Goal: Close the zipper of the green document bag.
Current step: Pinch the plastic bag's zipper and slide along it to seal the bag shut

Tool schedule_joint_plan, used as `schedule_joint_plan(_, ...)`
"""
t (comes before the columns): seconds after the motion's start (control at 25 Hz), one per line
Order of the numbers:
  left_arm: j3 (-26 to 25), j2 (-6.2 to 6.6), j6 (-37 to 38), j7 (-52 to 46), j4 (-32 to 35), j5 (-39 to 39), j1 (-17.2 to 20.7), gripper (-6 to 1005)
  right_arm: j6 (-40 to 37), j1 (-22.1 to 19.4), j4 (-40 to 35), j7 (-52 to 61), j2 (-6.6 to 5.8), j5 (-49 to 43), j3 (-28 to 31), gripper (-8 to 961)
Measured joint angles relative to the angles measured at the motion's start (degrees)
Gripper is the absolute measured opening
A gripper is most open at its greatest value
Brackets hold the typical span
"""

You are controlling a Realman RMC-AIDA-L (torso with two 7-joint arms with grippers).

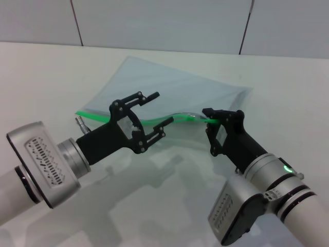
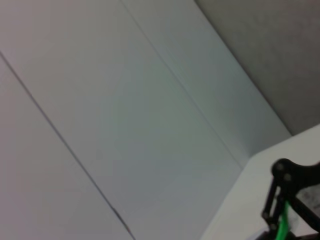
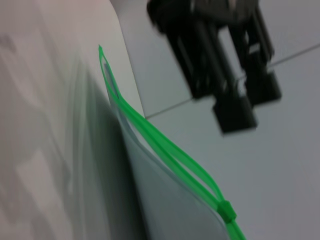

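Observation:
The green document bag [image 1: 169, 85] lies flat on the white table, a pale blue-grey pouch. Its zipper [image 1: 95, 116] runs along the near long edge as a bright green strip. My right gripper [image 1: 209, 119] is shut on the strip's right end, which is lifted off the table. In the right wrist view the zipper [image 3: 160, 145] gapes in a long loop up to the small slider [image 3: 227, 211]. My left gripper [image 1: 160, 109] is open and hovers over the middle of the strip, touching nothing. The left wrist view catches a bit of green zipper [image 2: 284, 226] beside a black finger linkage [image 2: 285, 195].
The white table [image 1: 46, 77] stretches around the bag and ends at a grey panelled wall [image 1: 164, 20] behind it. My left gripper [image 3: 225, 65] shows large and close in the right wrist view. A small silver stub [image 1: 80, 123] sticks out from my left arm's wrist.

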Motion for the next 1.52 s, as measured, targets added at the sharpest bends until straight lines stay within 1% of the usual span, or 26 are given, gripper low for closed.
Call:
schedule_joint_plan(0.32,0.03,-0.10,-2.06,0.58,-0.07,2.26,-0.62,544,-0.09,-0.31,-0.48,1.14,0.08,-3.85,0.00,63)
schedule_joint_plan(0.56,1.41,-0.08,-4.27,0.70,-0.07,2.32,-1.01,543,-0.23,-0.66,-0.50,1.51,0.14,-5.71,-0.01,67)
schedule_joint_plan(0.88,1.41,-0.08,-4.41,1.36,-0.07,2.42,-1.08,542,-0.08,-0.99,-0.50,1.50,0.17,-7.53,-0.09,73)
schedule_joint_plan(1.12,1.41,-0.12,-4.36,2.93,-0.13,2.48,-1.10,426,0.18,-1.28,-0.50,1.50,0.16,-9.17,-0.09,77)
schedule_joint_plan(1.44,1.41,-0.16,-4.27,3.03,-0.16,2.55,-1.20,431,0.33,-1.31,-0.57,1.50,0.17,-10.18,-0.09,82)
schedule_joint_plan(1.52,1.41,-0.17,-4.26,3.03,-0.16,2.82,-1.22,418,0.35,-1.32,-0.58,1.49,0.17,-10.22,-0.09,84)
